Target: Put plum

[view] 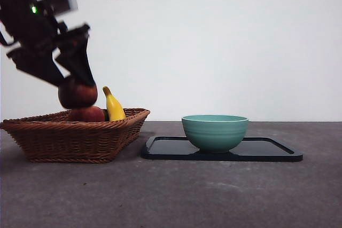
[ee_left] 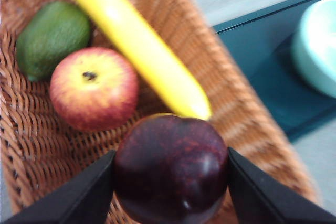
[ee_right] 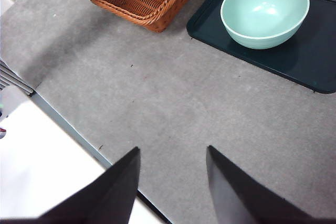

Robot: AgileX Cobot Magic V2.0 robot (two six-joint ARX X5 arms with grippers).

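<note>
The dark maroon plum sits between the two black jaws of my left gripper, which is shut on it. In the front view the plum hangs just above the wicker basket at the left, under the left gripper. My right gripper is open, high over bare grey table, holding nothing.
In the basket lie a red-yellow peach-like fruit, a banana and a green avocado. A teal bowl stands on a black tray to the right of the basket. A white ledge borders the table.
</note>
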